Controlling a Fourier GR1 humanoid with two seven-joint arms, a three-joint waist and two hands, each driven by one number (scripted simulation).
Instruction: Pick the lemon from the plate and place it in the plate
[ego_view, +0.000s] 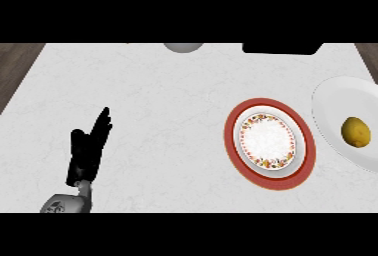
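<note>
Lemon (356, 132) lies on the plain white plate (332, 102) at the right edge of the frame, a little below the plate's middle, yellow and lying free with nothing touching it from above. Part of that plate is cut off by the frame's right side. Just beside it to the left, close but seemingly apart, sits the red-rimmed plate (270, 143), its inner white face ringed with a small floral pattern and bare in the middle. Both rest on the white marbled counter (162, 100). Well apart from them, in the lower left of the frame, the left hand (87, 150) shows above its grey forearm, fingers straight and pointing toward the upper part of the frame, holding nothing. At the top edge a grey rounded object (183, 47) and a black object (282, 48) are each only partly visible. The right hand does not show.
</note>
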